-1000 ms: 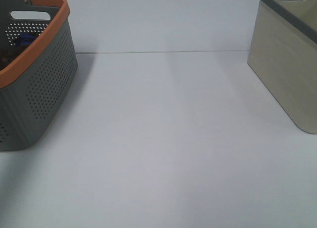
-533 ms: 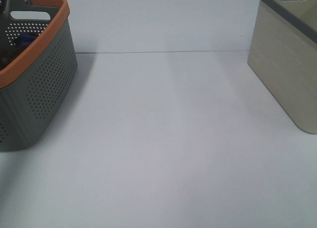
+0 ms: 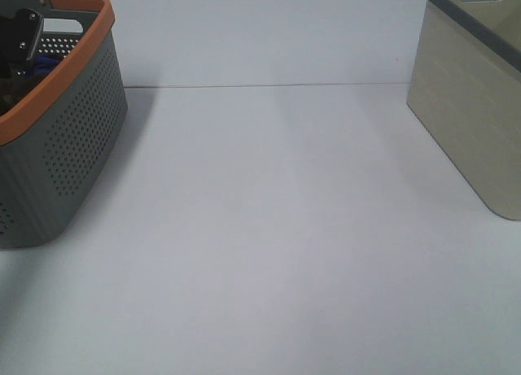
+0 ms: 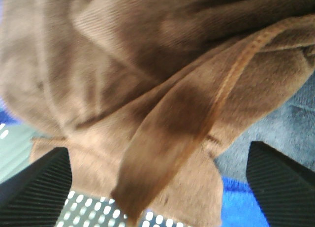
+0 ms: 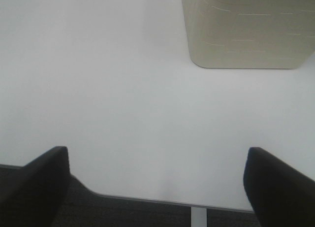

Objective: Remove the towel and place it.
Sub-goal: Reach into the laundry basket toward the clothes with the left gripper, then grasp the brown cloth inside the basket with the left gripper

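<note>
At the far left of the exterior view stands the grey basket (image 3: 77, 139) with its orange rim, and the left gripper (image 3: 20, 40) is lowered into its open top. Its wrist camera shows the towel (image 4: 123, 64) lying bunched inside that basket, on top of a blue cloth (image 4: 243, 205), with the perforated basket wall just under it. The left gripper's fingers (image 4: 34, 187) are spread wide on either side of a hanging fold and are not pinching anything. The towel looks soft, light and limp, so it should crumple and drape rather than hold a shape, and its pile ought to give the pads good friction. The raised fold with the stitched hem (image 4: 231, 79) seems the best place to take hold, deep enough to catch more than one layer yet clear of the blue cloth, which could otherwise be dragged out with it. The middle of the tabletop (image 3: 285, 228) offers room to lay it down. At the far right sits a beige bin (image 3: 472, 123), and the right gripper (image 5: 157, 153) hovers over the tabletop before it, fingers (image 5: 283, 185) spread and holding nothing.
</note>
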You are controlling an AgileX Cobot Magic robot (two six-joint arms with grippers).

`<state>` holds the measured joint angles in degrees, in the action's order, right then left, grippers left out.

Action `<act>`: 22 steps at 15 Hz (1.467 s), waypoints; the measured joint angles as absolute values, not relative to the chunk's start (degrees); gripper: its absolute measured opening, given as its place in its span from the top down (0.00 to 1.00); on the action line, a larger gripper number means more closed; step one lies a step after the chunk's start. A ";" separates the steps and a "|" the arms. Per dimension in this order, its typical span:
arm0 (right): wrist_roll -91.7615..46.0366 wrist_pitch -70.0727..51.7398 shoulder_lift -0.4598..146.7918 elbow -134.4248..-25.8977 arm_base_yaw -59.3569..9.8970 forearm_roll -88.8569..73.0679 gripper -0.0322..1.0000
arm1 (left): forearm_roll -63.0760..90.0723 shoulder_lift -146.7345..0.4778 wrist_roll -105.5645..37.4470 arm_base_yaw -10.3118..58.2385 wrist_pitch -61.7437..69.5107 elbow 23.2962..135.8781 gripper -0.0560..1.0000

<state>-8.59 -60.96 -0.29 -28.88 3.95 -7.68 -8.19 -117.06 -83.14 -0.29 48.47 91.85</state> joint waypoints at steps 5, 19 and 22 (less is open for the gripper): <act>-8.59 -60.96 -0.29 -28.88 3.95 -7.68 0.16 | -8.25 -118.37 -83.31 -0.29 47.15 91.85 0.29; -8.59 -60.96 -0.29 -28.88 3.95 -7.68 0.16 | -8.14 -118.54 -77.75 -0.29 45.61 91.85 0.60; -8.59 -60.96 -0.29 -28.88 3.95 -7.68 0.16 | -8.25 -118.54 -77.75 -0.29 45.61 91.85 0.93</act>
